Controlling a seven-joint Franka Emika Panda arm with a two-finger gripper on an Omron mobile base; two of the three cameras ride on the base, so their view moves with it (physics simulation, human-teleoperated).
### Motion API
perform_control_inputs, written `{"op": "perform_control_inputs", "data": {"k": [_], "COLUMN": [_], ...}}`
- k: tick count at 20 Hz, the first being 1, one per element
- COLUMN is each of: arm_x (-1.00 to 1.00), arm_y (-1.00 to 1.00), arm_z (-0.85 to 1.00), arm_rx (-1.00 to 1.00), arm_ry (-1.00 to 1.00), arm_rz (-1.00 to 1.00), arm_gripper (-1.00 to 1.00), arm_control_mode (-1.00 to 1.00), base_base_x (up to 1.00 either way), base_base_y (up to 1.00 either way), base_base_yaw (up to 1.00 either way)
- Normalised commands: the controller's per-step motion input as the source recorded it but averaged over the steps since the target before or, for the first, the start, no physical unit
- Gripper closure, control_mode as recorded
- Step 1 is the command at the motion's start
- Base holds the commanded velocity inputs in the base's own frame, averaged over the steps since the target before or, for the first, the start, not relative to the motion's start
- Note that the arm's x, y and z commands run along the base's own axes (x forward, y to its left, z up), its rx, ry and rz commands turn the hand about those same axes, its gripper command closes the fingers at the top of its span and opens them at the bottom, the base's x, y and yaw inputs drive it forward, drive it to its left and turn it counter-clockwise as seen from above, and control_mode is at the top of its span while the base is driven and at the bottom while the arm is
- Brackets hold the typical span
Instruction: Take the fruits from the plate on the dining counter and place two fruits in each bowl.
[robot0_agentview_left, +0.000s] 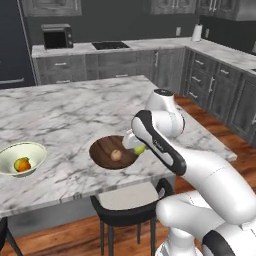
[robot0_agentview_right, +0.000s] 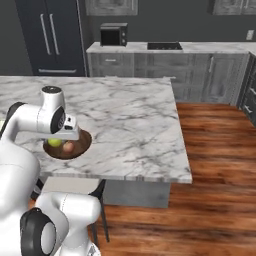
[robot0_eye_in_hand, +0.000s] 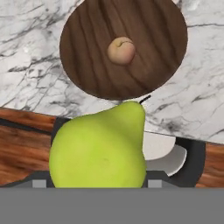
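Note:
My gripper (robot0_agentview_left: 137, 146) is shut on a yellow-green fruit (robot0_eye_in_hand: 99, 148), pear-shaped with a short stalk, held just above the near rim of the dark brown wooden bowl (robot0_agentview_left: 104, 151). A tan-brown fruit (robot0_agentview_left: 116, 155) lies in that bowl (robot0_eye_in_hand: 144, 52). From the right base view the held fruit (robot0_agentview_right: 54, 142) hangs under the hand at the bowl's left side. Far left on the dining counter (robot0_agentview_left: 75, 112) stands the pale cream-green bowl (robot0_agentview_left: 30, 150), holding an orange fruit (robot0_agentview_left: 23, 166) and a green one (robot0_agentview_left: 18, 161). The plate is out of view.
A black stool with a pale seat (robot0_agentview_left: 126, 199) stands under the counter's near edge, right below the hand. The marble slab ends at the right above a wooden floor (robot0_agentview_right: 220, 150). Dark cabinets with a microwave (robot0_agentview_left: 56, 36) line the back wall.

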Motion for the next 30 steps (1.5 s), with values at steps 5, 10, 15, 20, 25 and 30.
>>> {"op": "perform_control_inputs", "data": {"k": [5, 10, 15, 20, 25, 30], "arm_x": [0.00, 0.00, 0.26, 0.99, 0.56, 0.23], "arm_y": [0.00, 0.00, 0.00, 0.12, 0.23, 0.05], "arm_z": [0.00, 0.00, 0.00, 0.00, -0.21, -0.07], "arm_rx": [0.00, 0.00, 0.00, -0.01, -0.08, -0.13], "arm_ry": [0.00, 0.00, 0.08, 0.30, 0.12, 0.00], "arm_rz": [0.00, 0.00, 0.00, 0.00, 0.00, -0.03], "arm_gripper": [1.00, 1.00, 1.00, 1.00, 1.00, 1.00], "arm_control_mode": [1.00, 1.00, -1.00, -1.00, -1.00, -1.00], "base_base_x": [0.27, 0.00, 0.03, 0.00, 0.00, 0.00], "base_base_y": [0.01, 0.00, 0.00, 0.00, 0.00, 0.00], "base_base_yaw": [0.00, 0.00, 0.00, 0.00, 0.00, 0.00]}}
